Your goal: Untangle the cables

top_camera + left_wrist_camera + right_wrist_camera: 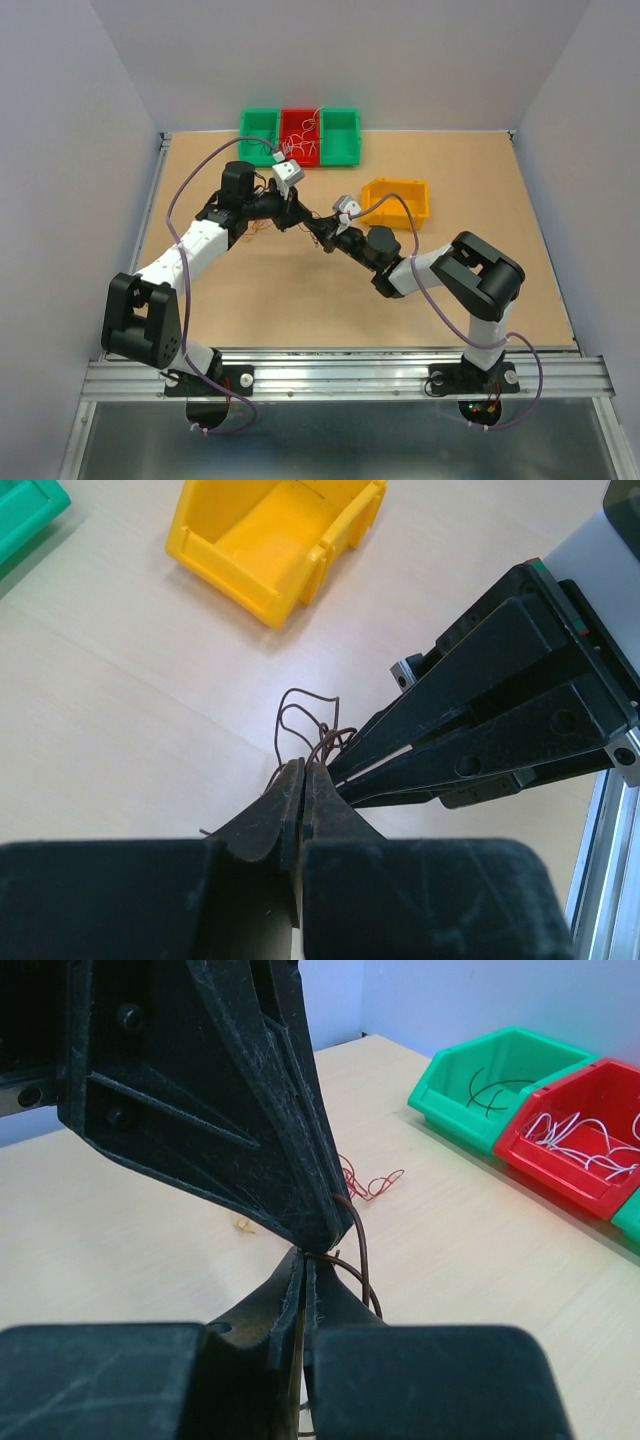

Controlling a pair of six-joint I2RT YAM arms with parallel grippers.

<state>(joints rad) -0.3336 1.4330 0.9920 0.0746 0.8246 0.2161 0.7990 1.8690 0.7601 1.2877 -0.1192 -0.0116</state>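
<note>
Left end effector (303, 772) is clenched tight on a thin brown cable (300, 705), its curls springing up just past the tips. And nose to nose with it, the right end effector (303, 1260) is pinched shut too, on the same strand by the look of it. Two grips that close together suggest they mean to pull the snarl apart, lifted clear of the bench (120, 700). A loose red cable (370, 1182) lies on the wood just beyond. Further out, the yellow bin (240, 575) sits empty, and the red bin (560, 1165) holds white cables (575, 1135) beside a green bin (450, 1110).
</note>
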